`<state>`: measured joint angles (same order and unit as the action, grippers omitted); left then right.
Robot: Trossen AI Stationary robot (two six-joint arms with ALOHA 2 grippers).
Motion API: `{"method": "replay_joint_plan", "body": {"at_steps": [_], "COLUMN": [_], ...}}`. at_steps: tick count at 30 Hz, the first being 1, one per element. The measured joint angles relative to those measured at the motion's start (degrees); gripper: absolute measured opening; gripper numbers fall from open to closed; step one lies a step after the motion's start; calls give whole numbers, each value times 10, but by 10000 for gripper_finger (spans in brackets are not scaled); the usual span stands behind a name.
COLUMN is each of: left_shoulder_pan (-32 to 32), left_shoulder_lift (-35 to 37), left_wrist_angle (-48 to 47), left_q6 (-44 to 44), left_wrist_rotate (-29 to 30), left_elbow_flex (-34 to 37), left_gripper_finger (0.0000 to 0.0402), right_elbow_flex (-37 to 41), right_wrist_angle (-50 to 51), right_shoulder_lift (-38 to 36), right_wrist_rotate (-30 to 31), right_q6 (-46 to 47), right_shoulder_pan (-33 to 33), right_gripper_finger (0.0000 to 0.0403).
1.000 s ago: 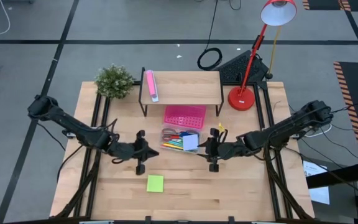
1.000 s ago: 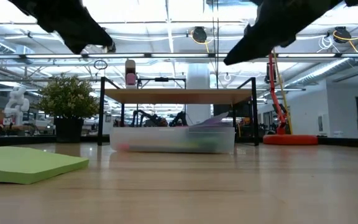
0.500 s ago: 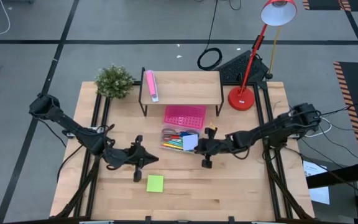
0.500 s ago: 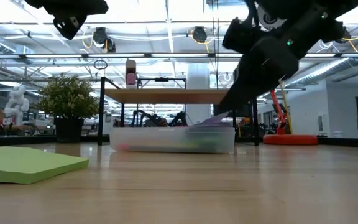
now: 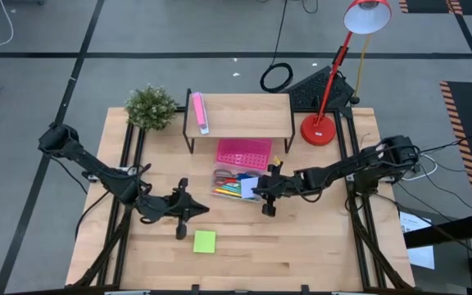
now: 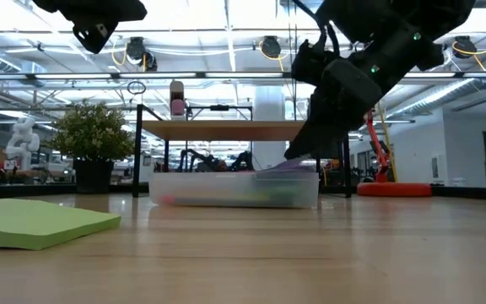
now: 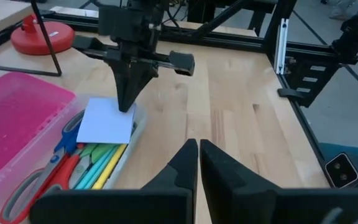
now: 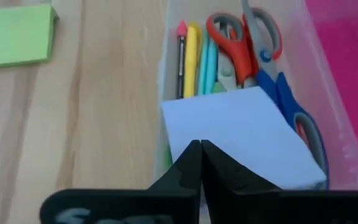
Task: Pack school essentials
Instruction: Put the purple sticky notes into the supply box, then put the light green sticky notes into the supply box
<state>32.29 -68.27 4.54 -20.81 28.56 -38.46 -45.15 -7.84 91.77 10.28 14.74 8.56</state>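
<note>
Pale-blue note pad (image 8: 244,137) sits on top of the clear box (image 5: 220,187), propped over the pens and scissors, and my right gripper (image 5: 261,188) is right at its near edge. In the right wrist view the two dark fingers (image 8: 188,165) are pressed together with no gap, their tips touching the pad's edge; I cannot see anything held between them. In the left wrist view the same gripper points down onto the pad's corner.

Inside the box I see the red-handled scissors (image 8: 235,37), the blue-handled scissors (image 8: 291,106), and a row of pens (image 8: 197,59) in yellow, teal and dark with a red tip. The pink tray (image 5: 243,153) lies just behind the box, touching or nearly so.

My left gripper (image 5: 185,211) hangs above the surface (image 5: 301,246), well apart from the box. Its fingers (image 7: 182,165) are closed against each other, holding nothing. The lime-green note pad (image 5: 205,241) lies flat on the wood just beside and in front of that gripper, outside the box.

Farther back stand a small shelf (image 5: 244,111) carrying the pink-and-white oblong object (image 5: 198,112), a potted plant (image 5: 149,106) and a red lamp (image 5: 334,74).
</note>
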Motion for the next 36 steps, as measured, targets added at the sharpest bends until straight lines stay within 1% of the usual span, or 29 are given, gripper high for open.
{"method": "replay_joint_plan", "body": {"at_steps": [2, 8, 16, 19, 23, 28, 32, 36], "left_shoulder_pan": [0, 0, -1, -1, 8, 34, 64, 98], "left_shoulder_lift": [0, 0, 0, 0, 0, -22, -63, -117], "left_wrist_angle": [-1, -1, 0, 0, -6, -11, 2, 5], "left_q6": [1, 11, 22, 21, 6, -30, -60, -79], "left_wrist_rotate": [0, 0, 0, 0, 0, -1, -21, -48], "left_elbow_flex": [0, 0, 0, 0, 0, 0, -3, -30], "left_gripper_finger": [21, 21, 21, 21, 21, 21, 21, 22], "right_elbow_flex": [0, 0, 0, 0, 0, 0, 0, 0], "right_wrist_angle": [1, -42, -57, -59, -58, -21, 8, 23], "right_shoulder_lift": [7, 40, 35, 11, -47, -117, -148, -150], "right_wrist_rotate": [-1, -1, 1, 0, 0, 0, 1, 4], "right_q6": [1, 2, 7, -6, -12, -28, -22, -23], "right_shoulder_pan": [-3, -8, -15, -12, -1, 44, 91, 136], "right_gripper_finger": [0, 0, 0, 0, 0, 0, 0, 0]}}
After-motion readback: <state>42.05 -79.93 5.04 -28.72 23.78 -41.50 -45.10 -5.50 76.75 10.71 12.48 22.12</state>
